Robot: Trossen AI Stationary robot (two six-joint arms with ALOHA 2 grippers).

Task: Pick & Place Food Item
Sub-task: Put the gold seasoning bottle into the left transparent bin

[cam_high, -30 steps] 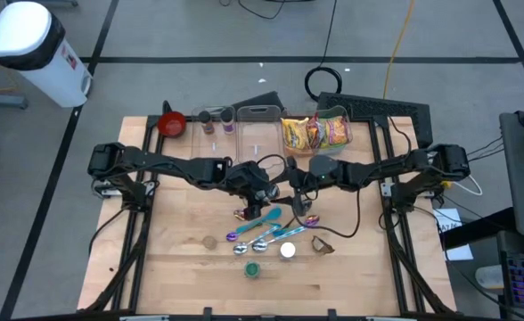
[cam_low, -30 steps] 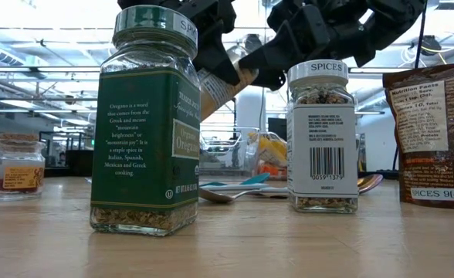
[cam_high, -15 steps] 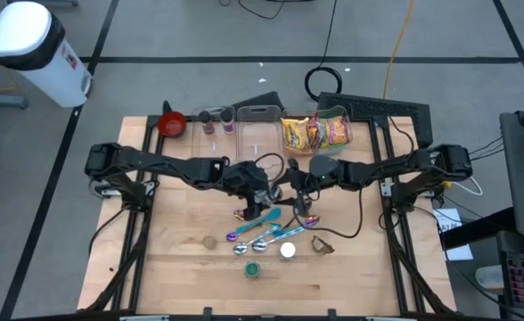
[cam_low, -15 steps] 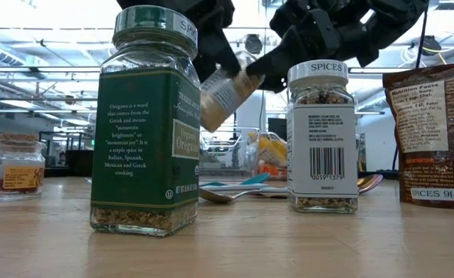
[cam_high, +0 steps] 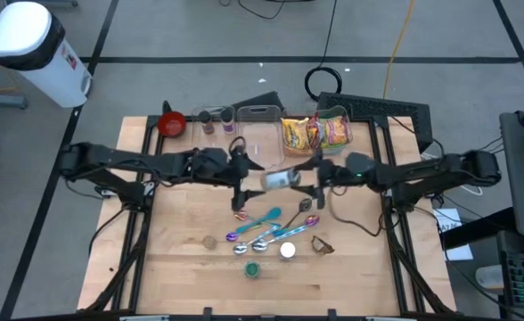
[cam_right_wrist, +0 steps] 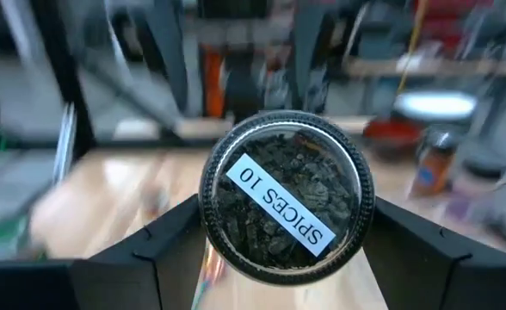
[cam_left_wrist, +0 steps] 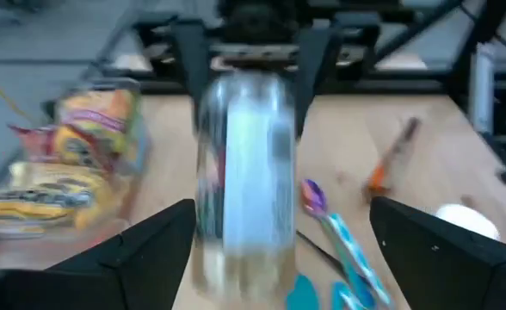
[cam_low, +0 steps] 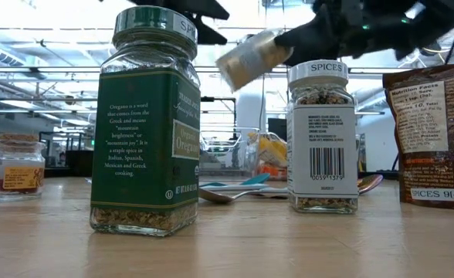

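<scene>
The spice jar has passed from the left gripper to the right gripper, lifted mid-frame above the spoons. The right gripper's fingers clamp the jar; the left gripper's fingers are spread wide, holding nothing.

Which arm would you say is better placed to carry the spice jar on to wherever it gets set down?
Probably the right: the right gripper is shut on the spice jar, holding it sideways above the table, while the left gripper is open beside it.
</scene>
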